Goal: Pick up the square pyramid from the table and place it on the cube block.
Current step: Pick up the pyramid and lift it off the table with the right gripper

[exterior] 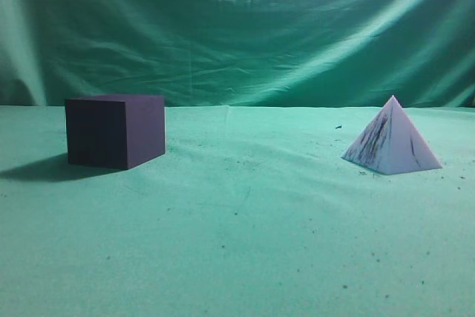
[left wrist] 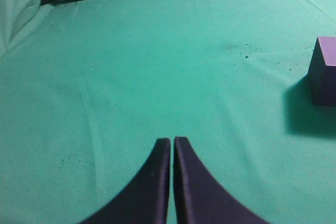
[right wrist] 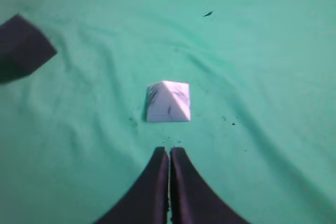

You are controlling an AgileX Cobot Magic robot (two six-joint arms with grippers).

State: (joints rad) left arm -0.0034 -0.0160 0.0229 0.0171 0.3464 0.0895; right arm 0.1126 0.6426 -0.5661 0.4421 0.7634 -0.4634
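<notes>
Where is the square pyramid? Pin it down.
The square pyramid stands on the table at the exterior view's right, well apart from the cube block at left, just ahead of the right hand.

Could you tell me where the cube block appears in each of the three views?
Exterior view: cube block sits left of centre on the table.
Left wrist view: cut off at the right edge.
Right wrist view: upper left corner.
Shared landmark: the square pyramid, absent from the left wrist view.
</notes>
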